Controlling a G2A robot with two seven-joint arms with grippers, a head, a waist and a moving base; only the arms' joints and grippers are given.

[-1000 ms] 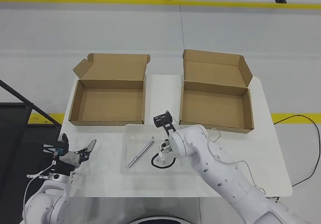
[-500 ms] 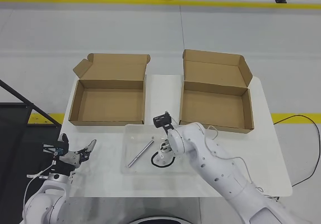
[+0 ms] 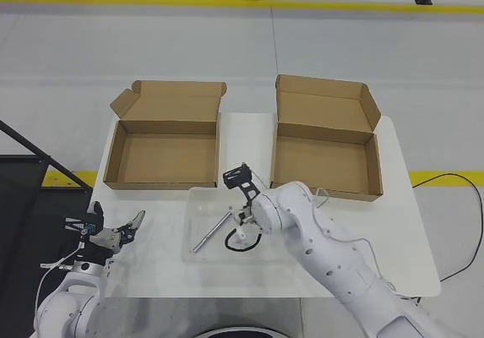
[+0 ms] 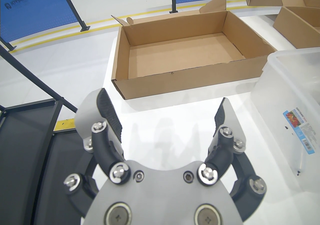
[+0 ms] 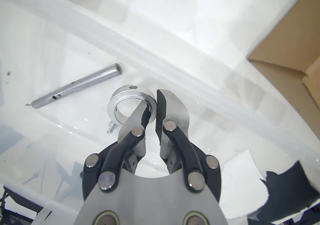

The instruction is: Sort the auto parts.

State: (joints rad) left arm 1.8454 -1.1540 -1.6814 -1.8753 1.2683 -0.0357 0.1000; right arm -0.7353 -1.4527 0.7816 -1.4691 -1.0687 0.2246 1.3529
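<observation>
A silver metal ring (image 5: 113, 108) with a small hole drilled through its wall sits tilted in the clear plastic bin (image 3: 203, 203), which stands toward the counter's near edge, about midway along it. The right claw (image 5: 152, 105) pinches the ring's wall, one finger inside and one outside. A slim steel rod (image 5: 75, 89) lies flat and slanted on the bin floor just beside it. A black cable loop (image 3: 235, 248) hangs from the right arm over the bin near the ring.
</observation>
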